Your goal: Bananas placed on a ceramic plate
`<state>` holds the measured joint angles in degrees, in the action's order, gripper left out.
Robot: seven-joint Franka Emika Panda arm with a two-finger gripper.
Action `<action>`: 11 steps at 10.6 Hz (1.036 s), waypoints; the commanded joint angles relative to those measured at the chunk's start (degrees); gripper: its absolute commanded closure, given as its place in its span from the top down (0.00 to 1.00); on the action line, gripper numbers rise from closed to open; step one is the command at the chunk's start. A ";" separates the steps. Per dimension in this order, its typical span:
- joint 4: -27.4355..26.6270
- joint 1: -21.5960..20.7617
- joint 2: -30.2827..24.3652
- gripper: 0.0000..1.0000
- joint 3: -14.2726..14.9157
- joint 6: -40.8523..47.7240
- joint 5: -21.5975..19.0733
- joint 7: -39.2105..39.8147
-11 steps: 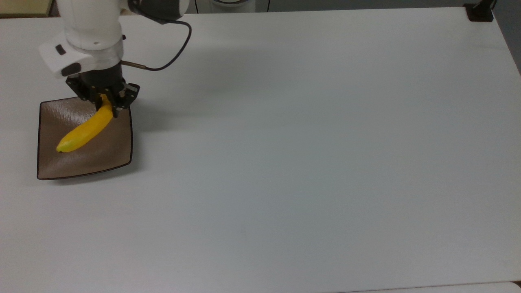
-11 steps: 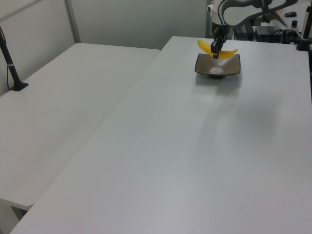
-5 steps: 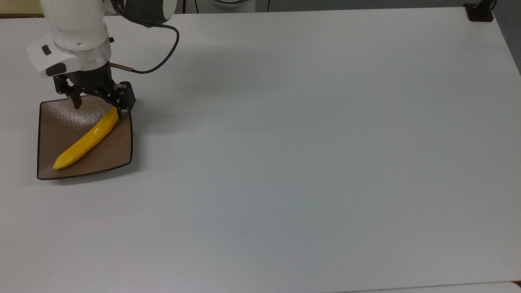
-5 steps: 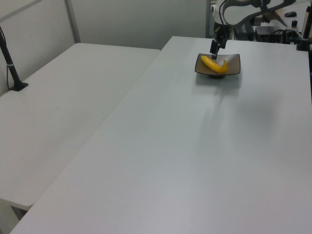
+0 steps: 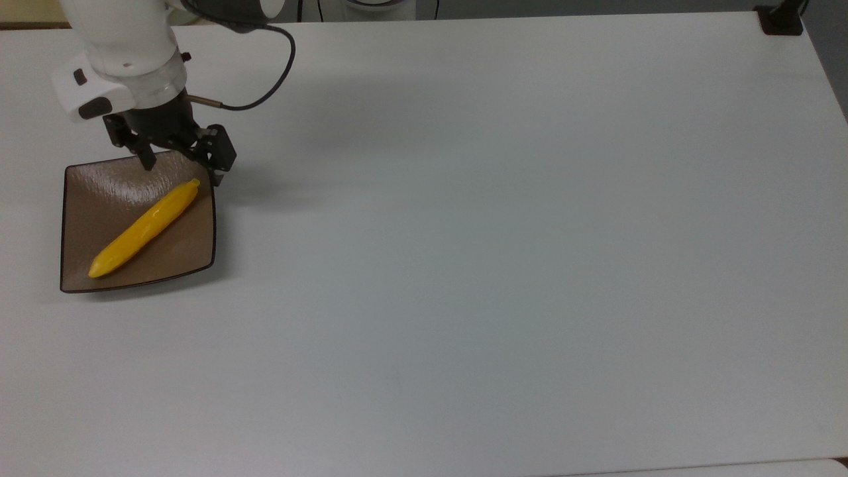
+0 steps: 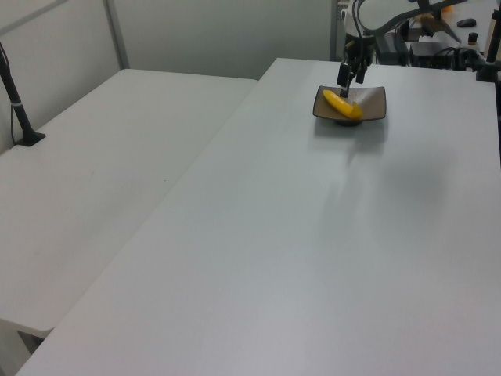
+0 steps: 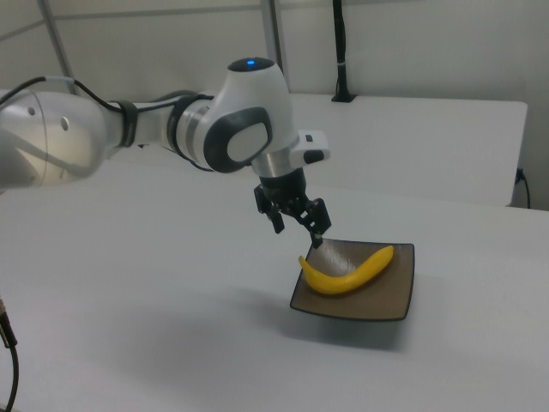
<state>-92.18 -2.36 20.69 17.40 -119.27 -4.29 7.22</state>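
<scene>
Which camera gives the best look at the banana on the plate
The top view: the banana lies in full length, diagonal across the plate. The right view shows its curve from the side, partly near the open claw. In the left view it's far off.

This looks like a robotics lab. A white robot arm (image 7: 129,129) with a trailing black cable (image 5: 278,73) works over a broad, plain white counter (image 5: 497,265), with a second white table (image 6: 102,157) alongside. Black camera posts (image 6: 16,102) are clamped to the table edges, bare pale wall panels (image 6: 219,35) stand behind, and electronic gear (image 6: 438,47) sits at the far end.
</scene>
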 commanded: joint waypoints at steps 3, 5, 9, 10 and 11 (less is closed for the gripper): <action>-1.77 1.31 -10.66 1.00 -9.92 12.28 0.15 -6.33; -3.34 2.26 -14.96 1.00 -14.57 13.62 1.55 -6.34; -5.73 4.12 -19.99 1.00 -23.18 16.60 4.10 -6.43; -6.25 3.94 -19.99 1.00 -24.60 17.31 4.89 -7.39; -6.60 3.59 -19.99 1.00 -24.70 17.58 4.90 -9.48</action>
<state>-96.25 0.96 1.91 -5.31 -102.73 -0.84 1.07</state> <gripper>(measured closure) 0.000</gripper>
